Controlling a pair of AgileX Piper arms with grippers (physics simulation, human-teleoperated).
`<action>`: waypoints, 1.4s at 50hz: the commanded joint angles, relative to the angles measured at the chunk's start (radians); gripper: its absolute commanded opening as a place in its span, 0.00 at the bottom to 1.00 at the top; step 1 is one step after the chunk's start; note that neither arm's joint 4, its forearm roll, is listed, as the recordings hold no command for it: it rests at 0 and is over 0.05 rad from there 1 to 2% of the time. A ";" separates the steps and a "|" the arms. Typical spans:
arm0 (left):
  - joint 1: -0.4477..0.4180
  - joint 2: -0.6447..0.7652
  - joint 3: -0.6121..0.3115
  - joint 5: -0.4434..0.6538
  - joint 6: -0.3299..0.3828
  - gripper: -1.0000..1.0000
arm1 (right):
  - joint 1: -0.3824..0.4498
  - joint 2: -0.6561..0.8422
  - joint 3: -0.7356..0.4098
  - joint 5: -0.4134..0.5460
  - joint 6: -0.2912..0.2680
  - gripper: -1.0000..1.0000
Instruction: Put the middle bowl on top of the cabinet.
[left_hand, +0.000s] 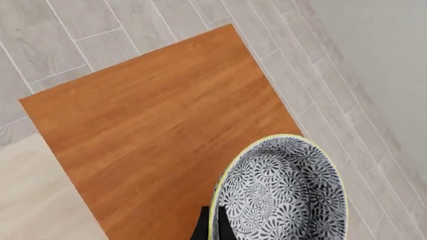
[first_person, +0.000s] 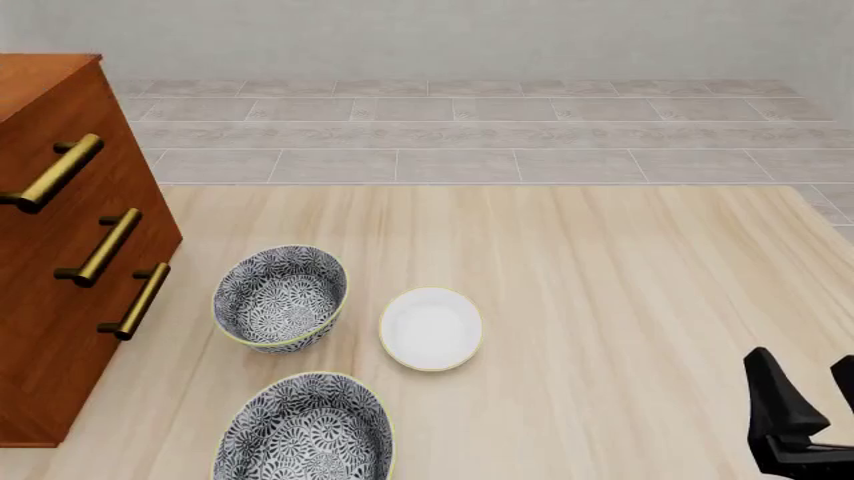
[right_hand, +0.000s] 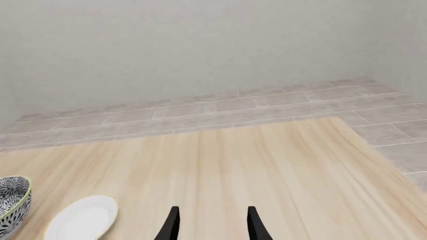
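In the left wrist view a deep bowl (left_hand: 283, 195) with a grey-and-white floral pattern and a pale yellow rim hangs above the reddish-brown top of the cabinet (left_hand: 160, 120). My left gripper (left_hand: 213, 227) is shut on its rim, one finger inside and one outside. I take this for the middle bowl. The left arm and this bowl are outside the front view. There the cabinet (first_person: 54, 250) stands at the left with three brass handles. My right gripper (first_person: 810, 385) (right_hand: 213, 215) is open and holds nothing, low over the table's near right.
Two lookalike floral bowls sit on the table beside the cabinet, one (first_person: 280, 297) behind the other (first_person: 306, 430). A small white dish (first_person: 430, 328) (right_hand: 83, 216) lies to their right. Tiled floor and a wall lie beyond the table's far edge.
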 joint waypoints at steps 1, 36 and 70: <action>0.073 0.024 -0.008 0.000 0.022 0.00 | 0.001 -0.012 0.000 0.013 -0.003 1.00; 0.154 0.055 0.025 0.000 0.038 0.00 | -0.001 0.010 0.000 -0.008 0.002 1.00; 0.148 0.068 0.047 0.000 0.052 0.00 | -0.002 0.012 0.000 -0.010 0.007 1.00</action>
